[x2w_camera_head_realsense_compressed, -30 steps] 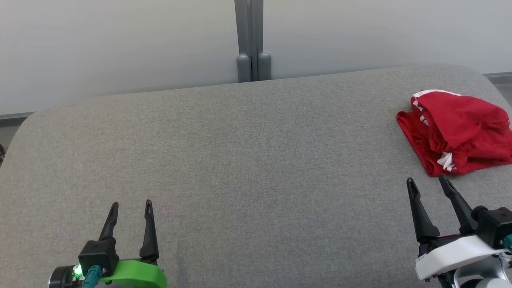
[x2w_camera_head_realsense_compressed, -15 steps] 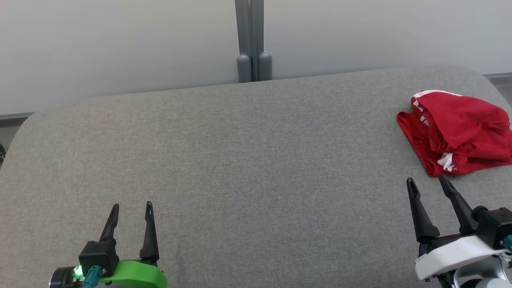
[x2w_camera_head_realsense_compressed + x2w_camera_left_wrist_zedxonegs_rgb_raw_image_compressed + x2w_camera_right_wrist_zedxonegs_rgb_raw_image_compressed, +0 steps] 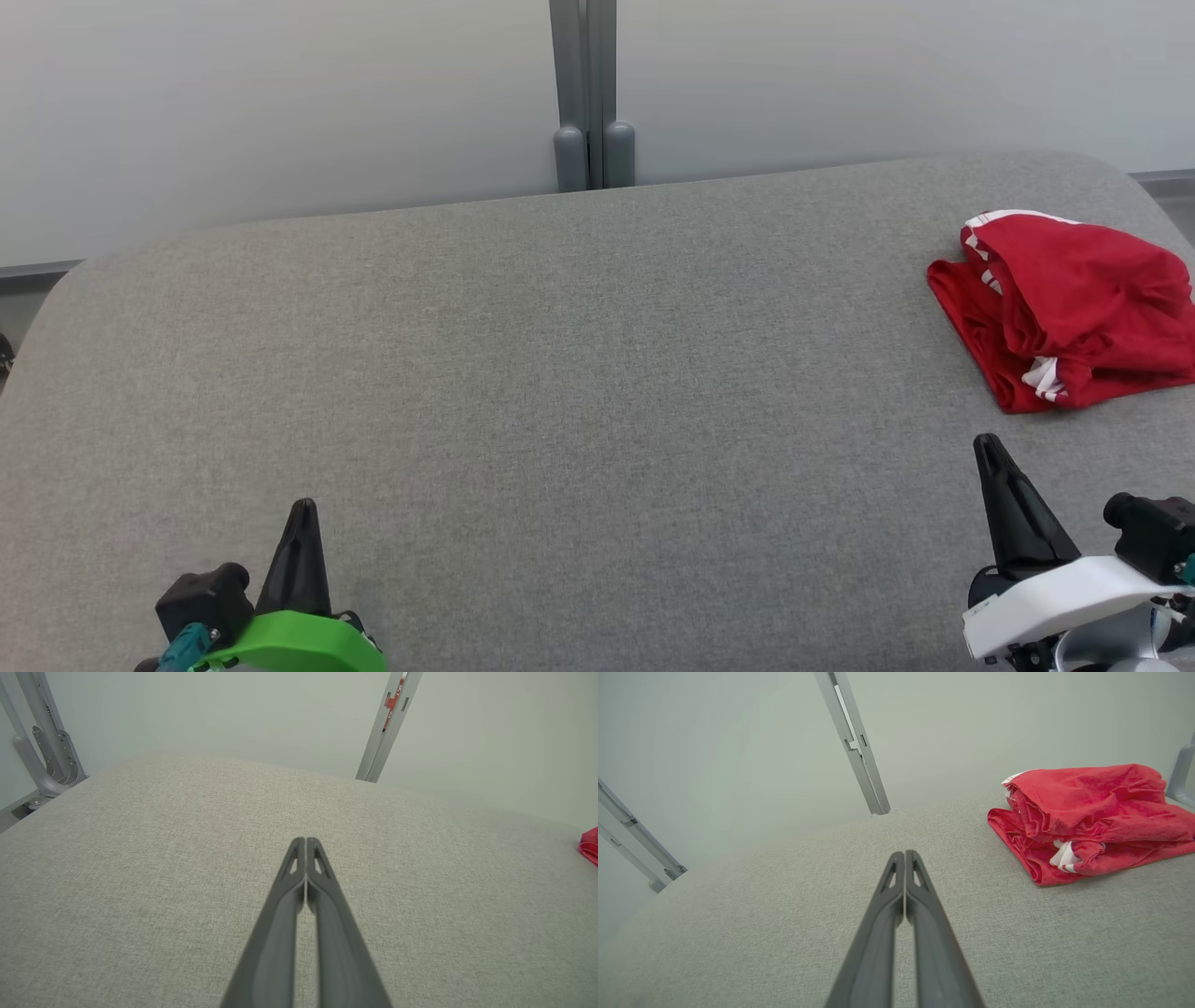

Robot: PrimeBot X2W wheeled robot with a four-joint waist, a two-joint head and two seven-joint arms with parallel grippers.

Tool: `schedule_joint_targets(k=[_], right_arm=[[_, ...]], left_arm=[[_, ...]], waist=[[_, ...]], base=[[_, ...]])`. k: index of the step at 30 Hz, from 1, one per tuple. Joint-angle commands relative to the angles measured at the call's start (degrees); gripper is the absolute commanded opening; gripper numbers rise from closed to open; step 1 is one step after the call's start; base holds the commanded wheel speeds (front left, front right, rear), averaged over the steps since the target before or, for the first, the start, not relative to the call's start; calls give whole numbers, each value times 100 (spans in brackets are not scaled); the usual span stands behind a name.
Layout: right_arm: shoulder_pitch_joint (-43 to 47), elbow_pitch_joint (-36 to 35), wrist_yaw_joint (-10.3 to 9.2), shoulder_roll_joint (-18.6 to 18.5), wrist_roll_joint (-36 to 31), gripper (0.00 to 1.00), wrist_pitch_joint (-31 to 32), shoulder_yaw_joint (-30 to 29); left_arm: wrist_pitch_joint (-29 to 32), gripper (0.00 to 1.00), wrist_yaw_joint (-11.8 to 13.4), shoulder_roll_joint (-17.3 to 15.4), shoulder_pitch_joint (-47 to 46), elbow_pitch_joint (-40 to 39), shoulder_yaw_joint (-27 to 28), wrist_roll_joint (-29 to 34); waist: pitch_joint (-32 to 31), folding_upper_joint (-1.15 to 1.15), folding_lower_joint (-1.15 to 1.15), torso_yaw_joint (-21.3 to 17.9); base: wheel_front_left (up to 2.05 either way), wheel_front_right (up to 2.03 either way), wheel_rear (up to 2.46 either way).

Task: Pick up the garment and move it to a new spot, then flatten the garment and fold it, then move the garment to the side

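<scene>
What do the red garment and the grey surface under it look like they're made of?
The red garment looks like soft matte knit cloth, perhaps cotton: it slumps in loose folds, with white trim. The grey surface looks like woven upholstery fabric, matte and flecked, with a visible weave; its rounded corners hint at padding beneath.

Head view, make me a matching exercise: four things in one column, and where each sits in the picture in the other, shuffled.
Things:
1. red garment
2. left end effector
3. right end effector
4. grey post

Places:
a. lower left
b. top middle
c. right edge, mid-height
d. lower right

Pairs: 1-c, 2-a, 3-d, 4-b
</scene>
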State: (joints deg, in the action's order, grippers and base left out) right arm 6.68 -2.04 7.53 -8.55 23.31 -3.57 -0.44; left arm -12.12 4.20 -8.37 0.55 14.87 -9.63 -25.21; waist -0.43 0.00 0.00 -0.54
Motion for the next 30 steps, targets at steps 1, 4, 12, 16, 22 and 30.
schedule_joint_targets(k=[1,4,12,16,22,30], right_arm=[[-167,-24,-1,-22,270,0,32,-33],[-219,45,-1,-9,559,0,61,-44],[-351,225,-1,31,1322,0,143,-75],[-407,306,-2,52,1669,0,183,-92],[-489,419,-2,82,2159,0,238,-117],[-590,562,-2,121,2760,0,312,-153]], left_arm=[[57,0,-57,-16,-138,-88,92,-243],[132,0,-104,7,-163,-91,156,-512],[330,0,-229,69,-232,-96,325,-1231],[419,0,-286,97,-264,-98,401,-1558],[551,0,-366,136,-306,-99,513,-2024],[712,0,-466,186,-359,-101,650,-2596]], waist=[[1,0,0,1],[3,0,0,2],[7,0,0,6],[9,0,0,8],[12,0,0,10],[16,0,0,14]], base=[[0,0,0],[0,0,0],[0,0,0],[0,0,0],[0,0,0],[0,0,0]])
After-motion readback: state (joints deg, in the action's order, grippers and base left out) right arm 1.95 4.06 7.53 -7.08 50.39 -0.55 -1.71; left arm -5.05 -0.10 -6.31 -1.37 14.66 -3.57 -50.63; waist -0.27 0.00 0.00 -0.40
